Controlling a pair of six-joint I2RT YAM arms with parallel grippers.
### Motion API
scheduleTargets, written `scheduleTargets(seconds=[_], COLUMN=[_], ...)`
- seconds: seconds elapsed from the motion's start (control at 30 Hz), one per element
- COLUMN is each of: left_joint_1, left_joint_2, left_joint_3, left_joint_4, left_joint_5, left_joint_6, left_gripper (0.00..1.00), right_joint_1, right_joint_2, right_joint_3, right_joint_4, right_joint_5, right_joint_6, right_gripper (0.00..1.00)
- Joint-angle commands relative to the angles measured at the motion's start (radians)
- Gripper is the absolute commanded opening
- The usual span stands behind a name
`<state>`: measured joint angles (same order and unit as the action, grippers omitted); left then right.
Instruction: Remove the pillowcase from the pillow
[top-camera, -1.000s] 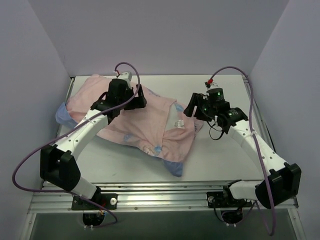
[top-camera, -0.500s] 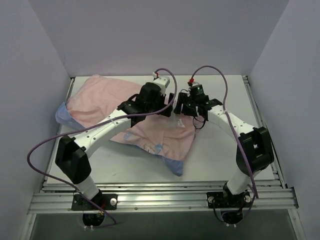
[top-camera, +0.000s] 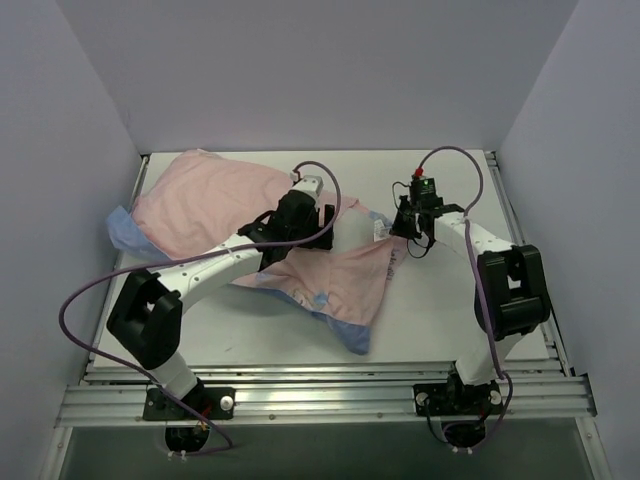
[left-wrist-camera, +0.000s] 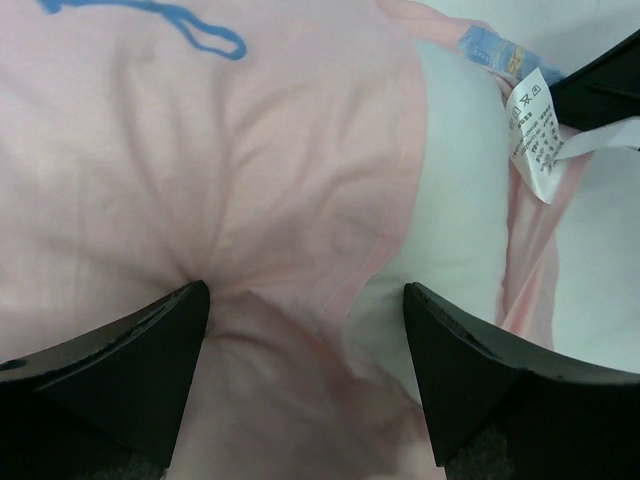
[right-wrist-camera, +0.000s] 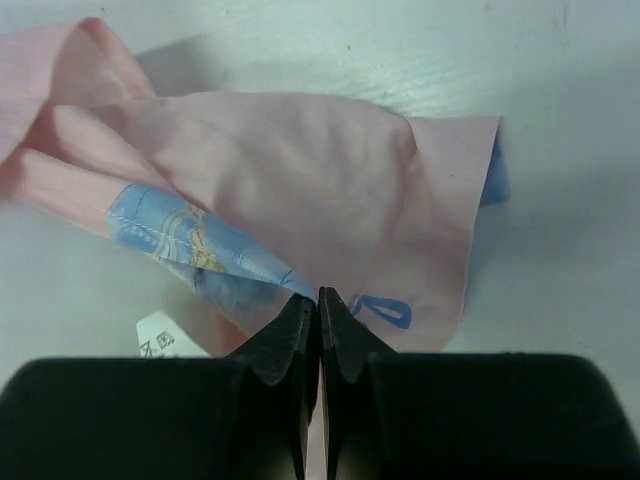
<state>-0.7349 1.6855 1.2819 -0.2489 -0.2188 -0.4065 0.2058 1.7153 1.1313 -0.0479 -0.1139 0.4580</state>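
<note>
The pillowcase (top-camera: 215, 195) lies pink side out across the left and middle of the table, with blue edges showing. The pillow (left-wrist-camera: 450, 180) is inside it; only a white patch with a printed care label (left-wrist-camera: 535, 135) shows at the opening in the left wrist view. My left gripper (top-camera: 300, 222) is over the pink fabric, jaws open (left-wrist-camera: 300, 290). My right gripper (top-camera: 398, 228) is shut (right-wrist-camera: 319, 292) on the pillowcase (right-wrist-camera: 300, 170) at its open edge, where a blue printed strip meets the fingertips.
The table (top-camera: 450, 290) is white, walled at left, right and back. A limp corner of the cover (top-camera: 350, 330) trails toward the near edge. Purple cables loop over both arms. A metal rail (top-camera: 320, 400) runs along the front.
My right gripper has come down and shut on the cover's edge. My left gripper has moved a little to the right and come lower, still open.
</note>
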Motion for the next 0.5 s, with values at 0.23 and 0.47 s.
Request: scheduleTargets(seconds=[0.23, 0.47], left_joint_1=[0.062, -0.009], left_joint_2=[-0.122, -0.118], left_joint_3=[-0.112, 0.106], left_joint_4=[-0.050, 0.007], left_joint_5=[0.085, 0.151], left_joint_6=[0.007, 0.280], left_gripper=[0.91, 0.94], right_joint_1=[-0.003, -0.003], right_joint_2=[0.069, 0.037], right_joint_3=[-0.113, -0.148], right_joint_4=[0.187, 0.260], right_joint_5=[-0.263, -0.374], right_joint_6=[-0.004, -0.018], right_gripper=[0.00, 0.00])
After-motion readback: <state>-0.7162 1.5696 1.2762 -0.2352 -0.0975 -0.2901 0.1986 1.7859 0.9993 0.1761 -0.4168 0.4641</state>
